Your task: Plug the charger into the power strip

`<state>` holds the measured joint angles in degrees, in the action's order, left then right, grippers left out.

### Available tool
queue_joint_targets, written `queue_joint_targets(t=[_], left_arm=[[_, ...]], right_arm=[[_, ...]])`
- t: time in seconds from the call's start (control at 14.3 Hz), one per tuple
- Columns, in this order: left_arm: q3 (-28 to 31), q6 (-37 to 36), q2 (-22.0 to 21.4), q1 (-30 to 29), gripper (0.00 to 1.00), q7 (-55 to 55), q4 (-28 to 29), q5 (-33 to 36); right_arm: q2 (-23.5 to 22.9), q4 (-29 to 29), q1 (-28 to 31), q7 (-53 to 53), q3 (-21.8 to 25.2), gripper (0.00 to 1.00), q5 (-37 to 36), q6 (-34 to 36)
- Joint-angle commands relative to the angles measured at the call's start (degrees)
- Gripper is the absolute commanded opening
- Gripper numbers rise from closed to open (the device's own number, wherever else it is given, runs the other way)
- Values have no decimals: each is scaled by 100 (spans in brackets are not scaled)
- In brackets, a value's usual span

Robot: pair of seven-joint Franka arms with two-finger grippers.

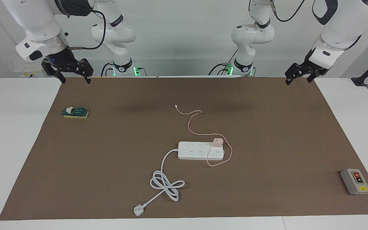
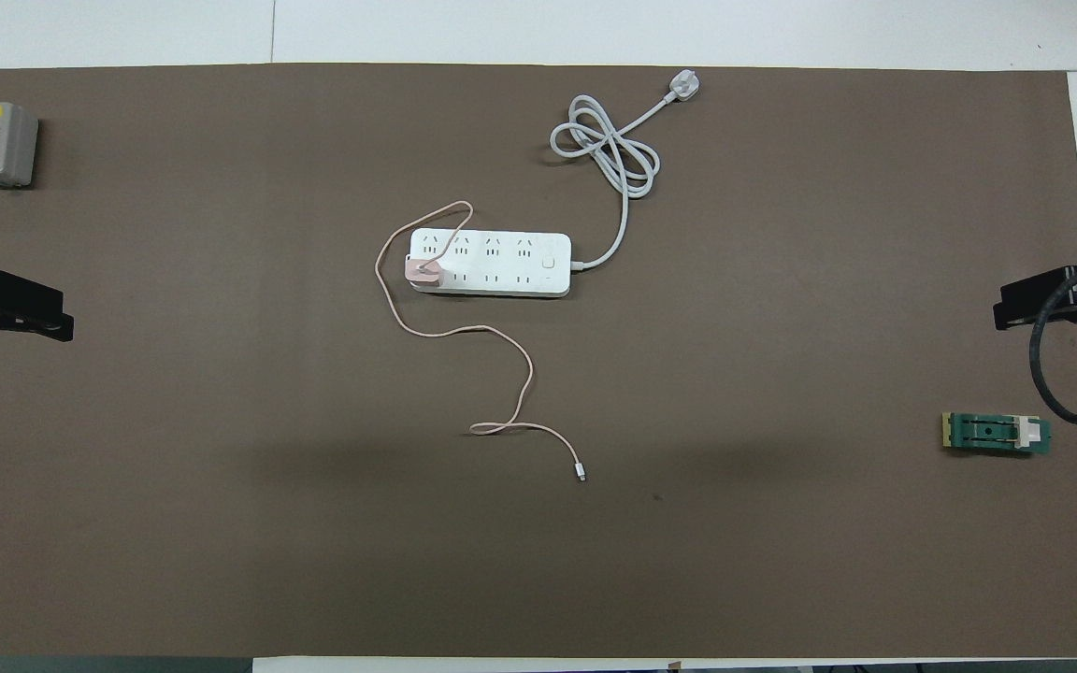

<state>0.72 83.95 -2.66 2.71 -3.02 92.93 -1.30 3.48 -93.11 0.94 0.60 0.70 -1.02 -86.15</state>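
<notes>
The white power strip (image 1: 196,150) (image 2: 501,264) lies flat in the middle of the brown mat. The pale pink charger (image 1: 217,142) (image 2: 423,270) stands upright on a socket at the strip's end toward the left arm. Its thin pink cable (image 1: 192,123) loops off the strip and trails toward the robots. My left gripper (image 1: 297,80) (image 2: 57,318) hangs open and empty over the mat's edge at the left arm's end. My right gripper (image 1: 76,81) (image 2: 1006,313) waits open and empty over the mat's edge at the right arm's end.
The strip's thick white cord (image 1: 166,185) coils farther from the robots and ends in a white plug (image 1: 138,210). A grey button box (image 1: 355,181) sits at the left arm's end. A green block (image 1: 75,112) lies at the right arm's end.
</notes>
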Motion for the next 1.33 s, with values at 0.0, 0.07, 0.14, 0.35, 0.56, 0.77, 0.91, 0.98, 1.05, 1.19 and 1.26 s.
queue_joint_targets(t=[0.0,0.07,0.14,0.35,0.56,0.77,0.91,0.98,1.05,1.19,1.26], left_arm=[[51,51,-165,37,100,336,199,-168],[60,52,-174,46,100,337,199,-168],[60,52,-200,54,100,355,225,-168],[60,52,-262,63,100,372,331,-160],[43,218,-253,63,100,302,331,-142],[51,298,-244,63,100,-58,331,-98],[43,271,-253,63,100,-50,331,-89],[43,289,-262,63,100,-49,348,-72],[43,289,-262,63,100,-6,357,-37],[34,298,-262,72,100,3,375,86],[34,298,-262,98,100,3,375,86]], right_arm=[[12,30,90,116,-26,100,111,37],[12,30,90,116,-26,100,102,37],[12,30,90,116,-26,100,102,54],[12,30,90,116,-26,100,102,45],[21,30,81,116,-26,100,102,45],[12,30,81,107,-26,100,102,37],[12,30,73,107,-35,100,102,28],[12,30,73,116,-35,100,102,28],[12,30,73,116,-35,100,102,28],[12,30,81,116,-35,100,102,28],[12,30,81,116,-35,100,102,28]])
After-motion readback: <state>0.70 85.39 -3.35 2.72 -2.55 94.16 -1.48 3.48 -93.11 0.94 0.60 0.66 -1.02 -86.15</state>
